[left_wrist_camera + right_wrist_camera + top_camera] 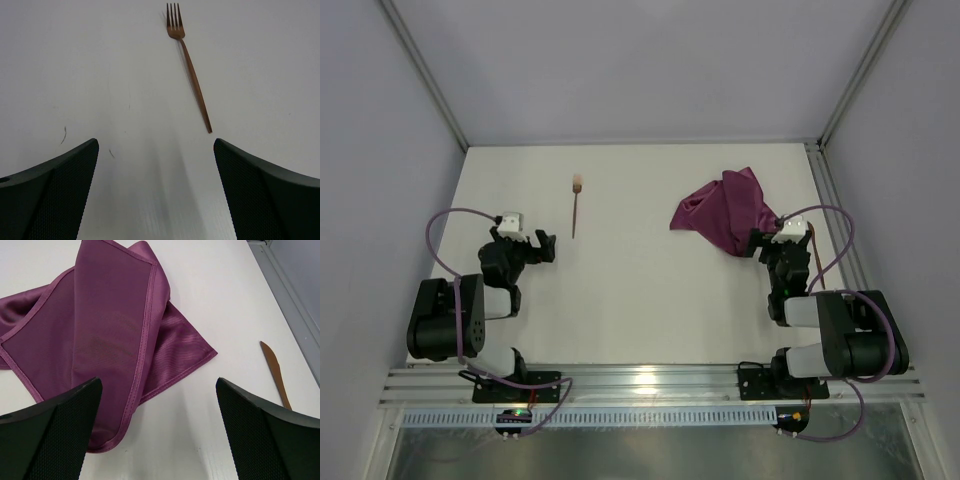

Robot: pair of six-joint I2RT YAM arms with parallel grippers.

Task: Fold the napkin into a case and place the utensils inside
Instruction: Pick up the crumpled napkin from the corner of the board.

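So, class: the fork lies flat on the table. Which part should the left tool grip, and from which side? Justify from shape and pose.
Probably mid-handle of the fork, coming straight down with the open left tool straddling it crosswise. It lies flat on the table, tines pointing away, so no side offers an edge to get under; the handle is slim and straight.

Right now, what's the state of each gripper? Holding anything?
Left gripper: open, holding nothing; fork lies ahead of it.
Right gripper: open, holding nothing; napkin lies crumpled ahead of it.
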